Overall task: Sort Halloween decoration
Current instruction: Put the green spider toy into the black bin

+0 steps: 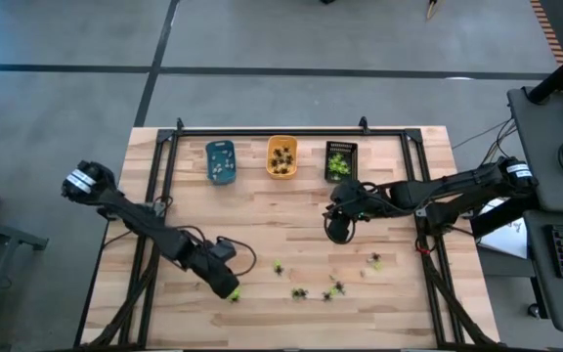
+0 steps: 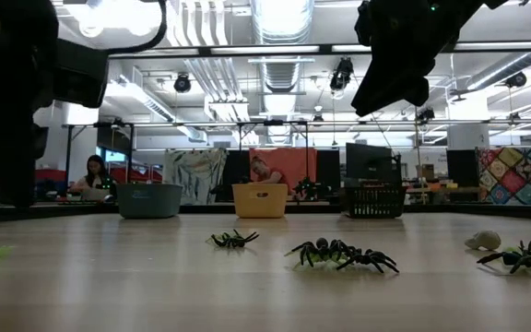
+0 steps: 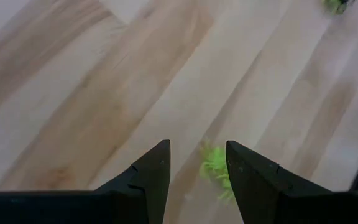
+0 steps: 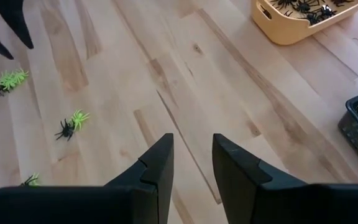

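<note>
Left gripper (image 3: 196, 168) is low over the near-left of the pale wooden slatted table (image 1: 262, 220), fingers apart, with one tiny yellow-green plastic spider (image 3: 216, 171) lying below the tips, off toward the right finger. Nothing clamped yet. Risk: off-centre like that, the closing finger may flick the spider out rather than pinch it; its thin legs give little to grab, so it could also slip out on the lift.

Next out, loose black and yellow-green spiders (image 1: 301, 291) sit scattered along the near middle, some paired just beside each other. Risk: a pick there takes two colours at once and one lands in the wrong tray.

Right gripper (image 4: 191, 163) hangs above bare table mid-right, fingers apart with a narrow gap, empty. If both arms go for the cluster, they could cross.

Far edge: small blue tray (image 1: 220, 161), orange tray (image 1: 281, 157) with black spiders, black mesh tray (image 1: 340, 161) with green ones. They stand close together, so a sloppy release could drop into a neighbour.
</note>
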Controlling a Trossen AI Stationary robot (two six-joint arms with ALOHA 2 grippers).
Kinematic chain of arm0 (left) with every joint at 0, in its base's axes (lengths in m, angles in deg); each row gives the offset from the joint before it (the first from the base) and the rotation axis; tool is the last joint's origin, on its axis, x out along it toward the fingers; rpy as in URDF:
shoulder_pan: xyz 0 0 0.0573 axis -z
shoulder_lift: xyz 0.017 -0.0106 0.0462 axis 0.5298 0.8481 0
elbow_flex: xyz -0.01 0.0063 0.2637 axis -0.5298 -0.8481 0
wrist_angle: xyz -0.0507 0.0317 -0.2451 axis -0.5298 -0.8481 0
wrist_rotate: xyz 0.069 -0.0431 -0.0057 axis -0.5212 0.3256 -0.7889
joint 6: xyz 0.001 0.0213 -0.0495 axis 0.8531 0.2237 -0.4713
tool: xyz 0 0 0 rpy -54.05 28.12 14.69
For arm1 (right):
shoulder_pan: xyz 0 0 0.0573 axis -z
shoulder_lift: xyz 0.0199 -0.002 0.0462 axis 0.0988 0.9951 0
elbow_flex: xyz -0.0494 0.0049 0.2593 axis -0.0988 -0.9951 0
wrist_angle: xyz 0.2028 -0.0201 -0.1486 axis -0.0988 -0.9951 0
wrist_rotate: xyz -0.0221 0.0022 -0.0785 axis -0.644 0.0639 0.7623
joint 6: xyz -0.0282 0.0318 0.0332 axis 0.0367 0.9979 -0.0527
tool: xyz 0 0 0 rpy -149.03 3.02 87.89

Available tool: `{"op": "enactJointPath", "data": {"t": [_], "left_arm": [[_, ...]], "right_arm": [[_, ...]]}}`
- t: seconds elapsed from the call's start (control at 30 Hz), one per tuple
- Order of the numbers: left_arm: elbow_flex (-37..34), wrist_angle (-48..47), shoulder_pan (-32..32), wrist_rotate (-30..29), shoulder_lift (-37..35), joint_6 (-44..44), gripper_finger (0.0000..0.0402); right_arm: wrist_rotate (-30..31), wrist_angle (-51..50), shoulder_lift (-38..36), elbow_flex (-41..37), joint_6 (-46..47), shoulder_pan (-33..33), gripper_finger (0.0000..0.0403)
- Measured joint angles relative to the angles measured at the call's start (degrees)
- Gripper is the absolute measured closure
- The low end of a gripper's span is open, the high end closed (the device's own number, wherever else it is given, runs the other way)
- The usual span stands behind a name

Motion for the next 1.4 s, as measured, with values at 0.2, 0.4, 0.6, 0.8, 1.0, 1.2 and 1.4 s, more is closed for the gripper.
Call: {"op": "enactJointPath", "data": {"t": [0.2,0.4,0.6,0.8,1.0,1.2,1.4], "left_arm": [[7.97,-6.74,0.61,-1.14,6.26,1.85,0.0271],[14.65,-17.15,2.36,-1.65,12.05,6.03,0.0286],[15.10,-17.34,5.85,-3.38,11.81,18.18,0.0302],[15.06,-14.73,10.71,-9.58,10.11,36.00,0.0313],[13.89,-11.63,10.92,-10.65,10.02,43.00,0.0339],[9.68,-7.26,10.77,-13.92,10.02,44.04,0.0396],[4.74,3.70,10.80,-13.66,9.97,45.05,0.0400]], "right_arm": [[0.00,0.03,0.01,0.00,-0.31,0.00,0.0305],[0.01,0.05,0.01,0.00,-1.36,0.00,0.0309],[0.01,0.07,0.02,0.00,-1.85,0.00,0.0305],[0.01,0.16,0.03,-0.01,-1.95,0.00,0.0312],[0.12,0.29,0.03,-0.14,-1.95,0.00,0.0313],[0.45,0.31,0.03,-0.77,-1.94,0.00,0.0312],[0.47,0.36,0.03,-0.90,-1.17,0.00,0.0321]]}}
